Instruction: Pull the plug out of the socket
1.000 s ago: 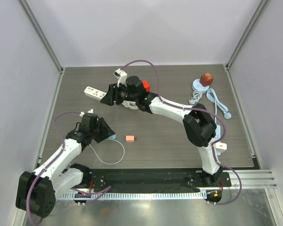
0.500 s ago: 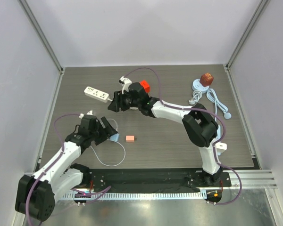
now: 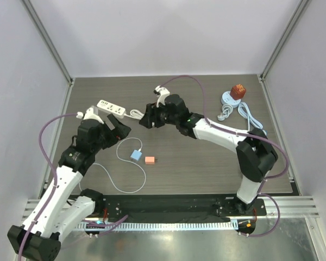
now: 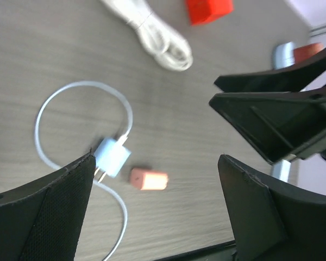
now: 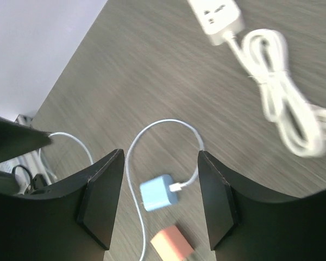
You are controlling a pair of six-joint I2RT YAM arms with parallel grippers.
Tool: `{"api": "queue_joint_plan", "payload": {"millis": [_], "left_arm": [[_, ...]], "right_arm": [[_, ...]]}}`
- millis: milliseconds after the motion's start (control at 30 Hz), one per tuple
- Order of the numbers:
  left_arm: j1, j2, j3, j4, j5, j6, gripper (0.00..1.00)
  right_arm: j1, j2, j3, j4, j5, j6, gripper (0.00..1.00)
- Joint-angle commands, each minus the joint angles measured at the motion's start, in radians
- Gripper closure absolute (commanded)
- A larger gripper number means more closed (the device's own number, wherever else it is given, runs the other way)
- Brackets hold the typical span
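Blue plug (image 5: pixel 158 199), lying apart from right fingers (image 5: pixel 100 206)

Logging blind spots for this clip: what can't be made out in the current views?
Power strip: top view too small to read its sockets; right wrist view cuts it off at the top edge.
Blue plug: prongs partly behind the left jaws in the left wrist view, blurred.
White cord coil: motion-blurred in the right wrist view.
Red-topped object at far right: too small to identify from the top view.
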Motion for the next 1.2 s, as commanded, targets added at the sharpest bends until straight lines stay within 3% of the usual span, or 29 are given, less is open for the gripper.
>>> {"api": "queue_joint_plan", "payload": {"millis": [0,233,300,333,367,433,467,533,700,833,1000,1167], "left_arm": [[-0.053,0.033,0.088,0.068,-0.030,0.034,0.09],[-0.310,0.218,0.162,0.308,-0.121,0.045,0.11],[-0.362,0.320,0.215,0.349,-0.138,0.080,0.11],[-0.408,0.350,0.237,0.362,-0.145,0.095,0.11],[-0.433,0.417,0.255,0.375,-0.156,0.111,0.11],[-0.487,0.475,0.300,0.443,-0.165,0.164,0.11],[-0.496,0.499,0.310,0.470,-0.159,0.178,0.11],[-0.499,0.573,0.343,0.558,-0.144,0.209,0.11],[-0.499,0.742,0.438,0.774,-0.092,0.304,0.11],[-0.499,0.893,0.481,0.872,-0.006,0.393,0.11],[-0.498,0.946,0.368,1.035,0.054,0.467,0.11],[-0.498,0.947,0.288,1.034,0.123,0.507,0.11]], "right_arm": [[-0.076,-0.111,-0.025,-0.095,0.078,-0.016,0.37],[-0.235,-0.344,-0.145,-0.274,0.169,0.074,0.30],[-0.269,-0.441,-0.188,-0.333,0.219,0.102,0.25],[-0.283,-0.472,-0.233,-0.352,0.327,0.133,0.23],[-0.315,-0.507,-0.255,-0.400,0.368,0.148,0.13],[-0.348,-0.599,-0.323,-0.448,0.472,0.188,0.06],[-0.380,-0.624,-0.343,-0.495,0.512,0.217,0.01],[-0.433,-0.683,-0.385,-0.552,0.604,0.245,0.00],[-0.650,-0.765,-0.470,-0.589,0.569,0.271,0.00],[-0.679,-0.840,-0.524,-0.690,0.626,0.280,0.00],[-0.687,-0.845,-0.446,-0.926,0.885,0.291,0.00],[-0.737,-0.860,-0.389,-1.061,0.882,0.314,0.00]]}}
